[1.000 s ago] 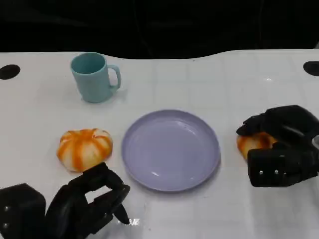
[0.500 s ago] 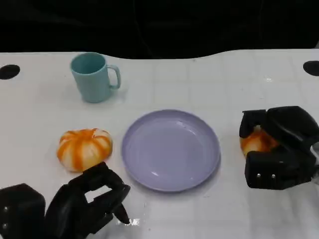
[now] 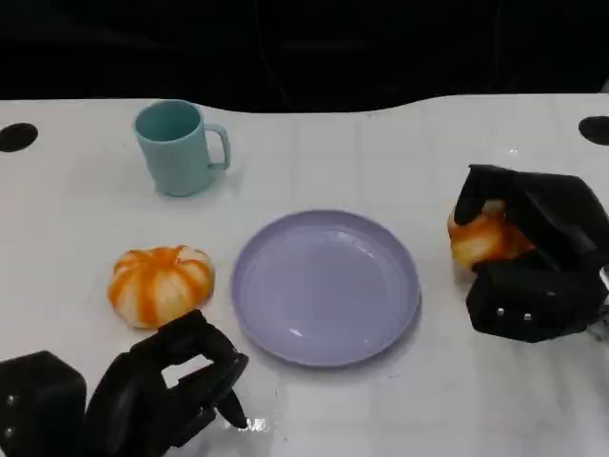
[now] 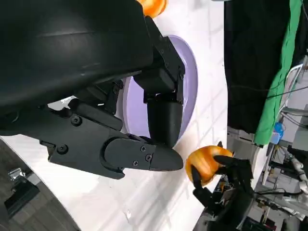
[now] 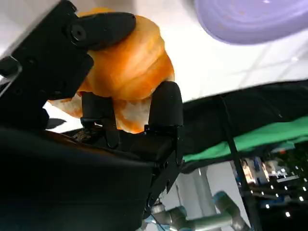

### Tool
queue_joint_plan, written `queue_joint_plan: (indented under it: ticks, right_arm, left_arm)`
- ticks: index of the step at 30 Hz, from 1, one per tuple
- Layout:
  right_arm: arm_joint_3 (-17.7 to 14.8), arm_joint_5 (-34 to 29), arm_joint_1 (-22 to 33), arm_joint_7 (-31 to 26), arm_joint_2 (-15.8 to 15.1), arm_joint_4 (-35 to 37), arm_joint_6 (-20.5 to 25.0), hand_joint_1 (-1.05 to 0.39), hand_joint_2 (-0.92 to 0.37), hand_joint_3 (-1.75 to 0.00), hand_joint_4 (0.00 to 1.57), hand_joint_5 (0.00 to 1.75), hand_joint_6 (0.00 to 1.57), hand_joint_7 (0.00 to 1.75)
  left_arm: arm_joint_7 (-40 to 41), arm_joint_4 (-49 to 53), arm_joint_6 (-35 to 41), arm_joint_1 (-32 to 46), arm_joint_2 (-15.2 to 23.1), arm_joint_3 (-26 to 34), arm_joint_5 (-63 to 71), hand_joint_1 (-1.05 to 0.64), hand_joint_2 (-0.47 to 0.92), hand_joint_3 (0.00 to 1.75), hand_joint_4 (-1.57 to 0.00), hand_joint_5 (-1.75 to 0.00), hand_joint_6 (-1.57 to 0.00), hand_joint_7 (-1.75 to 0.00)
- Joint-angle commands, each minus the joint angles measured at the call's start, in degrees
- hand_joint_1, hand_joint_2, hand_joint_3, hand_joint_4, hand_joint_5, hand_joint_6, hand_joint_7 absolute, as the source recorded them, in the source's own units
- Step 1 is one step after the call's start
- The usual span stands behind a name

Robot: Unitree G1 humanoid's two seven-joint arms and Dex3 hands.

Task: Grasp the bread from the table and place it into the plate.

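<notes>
Right hand (image 3: 533,262) first: it has its fingers wrapped around an orange-and-white bread roll (image 3: 483,238), clamped on it, just off the right edge of the lavender plate (image 3: 326,286). From the head camera you get black fingers over the top of the roll and only its left half peeking out. The right wrist camera gives the close look: the bread roll (image 5: 126,72) sits squeezed between a thumb across its top and fingers (image 5: 163,113) pressing from the other side, with the plate's rim (image 5: 260,21) in the corner beyond. Whether the roll is touching the tabletop (image 3: 400,152), no view settles.

Over to the left hand (image 3: 166,381), at the near left edge, fingers curled inward with nothing in them, held well above the tabletop. Its own wrist camera looks past those curled fingers (image 4: 161,120) to the plate (image 4: 190,91), and far across it catches the right hand (image 4: 226,192) with the orange roll (image 4: 207,161) in its grasp, an angle the head view cannot offer.

Beyond the left hand lies a second orange-striped roll (image 3: 160,284), just left of the plate, untouched. A teal mug (image 3: 178,148) stands upright further back, handle to the right.
</notes>
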Motion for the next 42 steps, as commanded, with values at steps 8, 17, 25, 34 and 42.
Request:
queue_joint_plan:
  ticks: [8,17,25,34,42]
  right_arm:
    - [-2.68,4.52,0.40,2.46,1.15,-6.47,-4.57,0.06,-0.26,-1.39,0.96,1.75,0.76,1.75]
    - [-2.97,5.98,0.46,6.91,4.04,-11.70,-5.53,0.06,-0.20,-1.50,0.99,1.75,0.78,1.74]
    - [-2.13,5.92,0.10,10.79,7.40,-13.89,-5.79,0.01,-0.16,-1.55,1.01,1.75,0.80,1.69]
    - [0.92,2.96,-0.83,12.01,9.50,-11.85,-6.66,-0.04,-0.18,-1.51,1.02,1.75,0.82,1.68]
    - [3.53,1.22,-1.01,12.80,11.06,-9.46,-6.40,-0.09,-0.23,-1.42,1.01,1.75,0.81,1.65]
  left_arm:
    - [-0.09,-0.19,0.16,-0.18,0.76,0.46,-0.04,-0.55,0.92,0.23,-0.73,-1.75,-0.63,-1.56]
    - [0.25,-0.05,0.33,-0.34,0.54,0.44,0.10,-0.54,0.92,0.24,-0.73,-1.75,-0.63,-1.56]
    - [0.37,0.11,0.05,-0.37,0.53,0.40,0.42,-0.55,0.92,0.23,-0.74,-1.75,-0.64,-1.57]
    - [0.20,-0.24,0.17,-0.23,0.67,0.31,0.35,-0.55,0.92,0.23,-0.74,-1.75,-0.64,-1.57]
    - [0.19,-0.29,-0.08,-0.12,0.63,0.21,0.47,-0.54,0.92,0.23,-0.73,-1.75,-0.63,-1.58]
